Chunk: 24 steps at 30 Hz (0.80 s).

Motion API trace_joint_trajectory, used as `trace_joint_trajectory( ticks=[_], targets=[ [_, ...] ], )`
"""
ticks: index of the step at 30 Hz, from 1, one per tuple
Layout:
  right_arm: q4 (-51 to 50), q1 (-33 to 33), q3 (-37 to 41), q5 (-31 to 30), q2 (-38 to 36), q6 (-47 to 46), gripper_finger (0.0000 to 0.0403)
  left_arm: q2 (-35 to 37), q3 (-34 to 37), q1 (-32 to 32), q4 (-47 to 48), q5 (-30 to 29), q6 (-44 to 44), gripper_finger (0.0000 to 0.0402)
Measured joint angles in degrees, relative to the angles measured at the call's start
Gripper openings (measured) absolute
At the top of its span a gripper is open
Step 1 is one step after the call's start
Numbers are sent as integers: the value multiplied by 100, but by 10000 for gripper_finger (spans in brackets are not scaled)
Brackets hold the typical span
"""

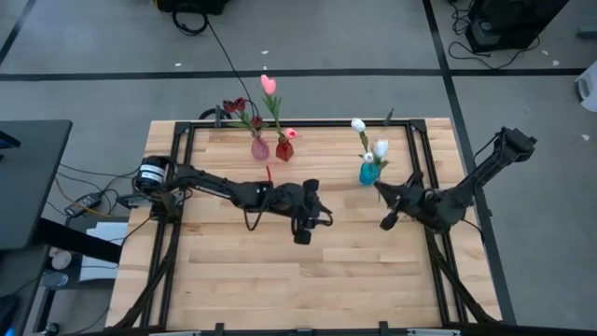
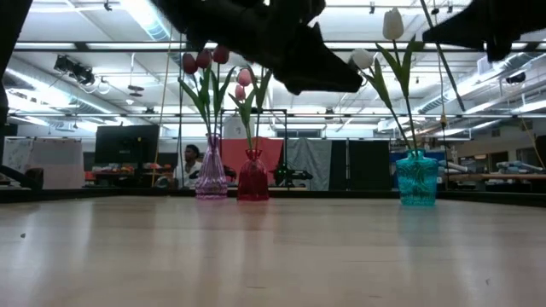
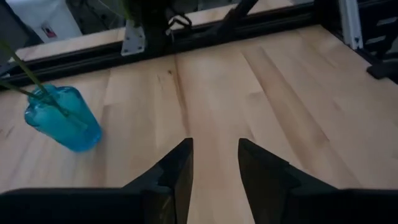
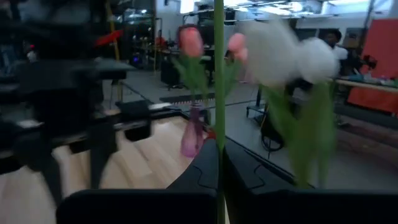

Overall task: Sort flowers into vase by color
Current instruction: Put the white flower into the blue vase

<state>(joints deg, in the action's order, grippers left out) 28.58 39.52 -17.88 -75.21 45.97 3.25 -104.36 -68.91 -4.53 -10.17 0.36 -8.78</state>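
Sorted so far, along the upper middle of the high view: dark maroon flowers in the pink vase, pink flowers in the red vase, white flowers in the blue vase. Right gripper, centre-right, is clenched on a green stem, head white, apparently the last to place. Left gripper, centre, is released and empty; the worktop shows no loose flowers.
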Motion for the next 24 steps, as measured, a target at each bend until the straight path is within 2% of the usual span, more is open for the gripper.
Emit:
trace_joint_trajectory(
  ticks=[5,11,18,24],
  targets=[
    [662,-220,687,93,-1123,692,12,0,697,-125,-1022,-2,180,133],
    [1055,-856,959,436,-2142,1738,12,0,1279,-102,-2010,-49,215,133],
    [998,-2011,983,1413,-2378,1765,12,0,1720,-12,-2909,-61,236,133],
    [367,-3068,843,2637,-2347,1107,12,2,1852,3,-3181,-63,214,133]
  ],
)
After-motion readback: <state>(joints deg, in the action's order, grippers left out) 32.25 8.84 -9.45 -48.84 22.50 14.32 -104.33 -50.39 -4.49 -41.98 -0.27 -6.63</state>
